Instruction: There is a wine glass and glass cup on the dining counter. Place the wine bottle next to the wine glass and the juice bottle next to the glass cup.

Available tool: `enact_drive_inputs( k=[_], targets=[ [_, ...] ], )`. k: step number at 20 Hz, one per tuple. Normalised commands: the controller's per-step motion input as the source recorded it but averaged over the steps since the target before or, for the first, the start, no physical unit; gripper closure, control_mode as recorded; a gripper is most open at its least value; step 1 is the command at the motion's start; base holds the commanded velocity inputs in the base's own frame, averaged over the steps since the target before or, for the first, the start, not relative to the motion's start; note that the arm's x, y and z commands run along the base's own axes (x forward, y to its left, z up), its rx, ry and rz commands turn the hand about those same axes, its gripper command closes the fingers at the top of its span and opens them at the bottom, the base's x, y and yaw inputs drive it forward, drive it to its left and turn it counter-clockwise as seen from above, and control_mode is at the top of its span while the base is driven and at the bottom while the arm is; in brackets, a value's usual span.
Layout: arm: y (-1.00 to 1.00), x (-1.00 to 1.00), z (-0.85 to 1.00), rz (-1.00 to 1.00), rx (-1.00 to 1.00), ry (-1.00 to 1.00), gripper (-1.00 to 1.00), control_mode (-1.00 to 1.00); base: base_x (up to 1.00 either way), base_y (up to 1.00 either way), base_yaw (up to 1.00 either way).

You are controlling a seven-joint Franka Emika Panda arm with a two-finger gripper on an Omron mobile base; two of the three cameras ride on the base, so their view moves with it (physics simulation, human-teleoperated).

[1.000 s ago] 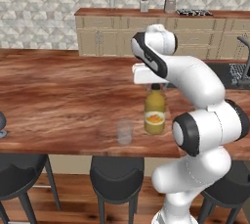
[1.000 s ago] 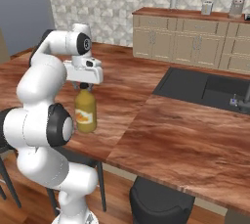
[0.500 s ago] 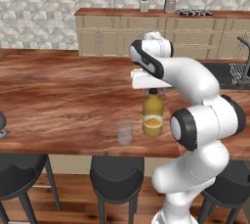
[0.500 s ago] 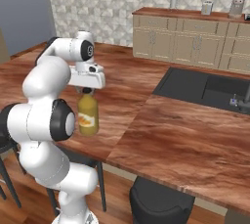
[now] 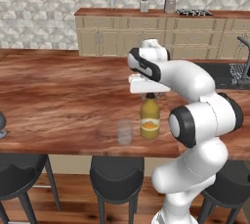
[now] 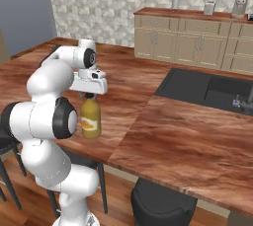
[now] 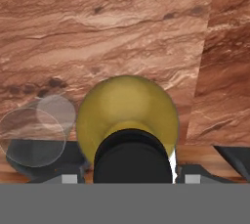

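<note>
Gripping juice bottle (image 5: 150,118) cap, pincer (image 5: 150,94) downward

My left base view sits behind the arm on its left, looking forward and down across the dining counter (image 5: 58,96) toward the back wall cabinets (image 5: 161,37). My right base view sits behind on the right, angled over the same counter toward the sink (image 6: 207,89). Both share the juice bottle (image 5: 150,118) and the counter edge from opposite sides. My hand view looks straight down, very close, onto the bottle's cap (image 7: 132,154), with the glass cup (image 7: 39,130) just beside it.
</note>
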Motion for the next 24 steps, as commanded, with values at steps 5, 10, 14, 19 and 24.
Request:
enact_drive_inputs(
  k=[5,10,14,19,24],
  targets=[
    [0.07,0.21,-0.26,0.00,0.00,-0.03,1.00,-1.00,0.00,0.00,0.00],
    [0.06,0.16,-0.24,0.00,0.00,-0.02,1.00,-1.00,0.00,0.00,0.00],
    [0.03,0.17,-0.19,0.00,0.00,-0.03,1.00,-1.00,0.00,0.00,0.00],
    [0.03,0.07,-0.19,0.00,0.00,-0.03,1.00,-1.00,0.00,0.00,0.00],
    [0.00,-0.04,-0.28,0.00,0.00,0.00,1.00,-1.00,0.00,0.00,0.00]
  ],
)
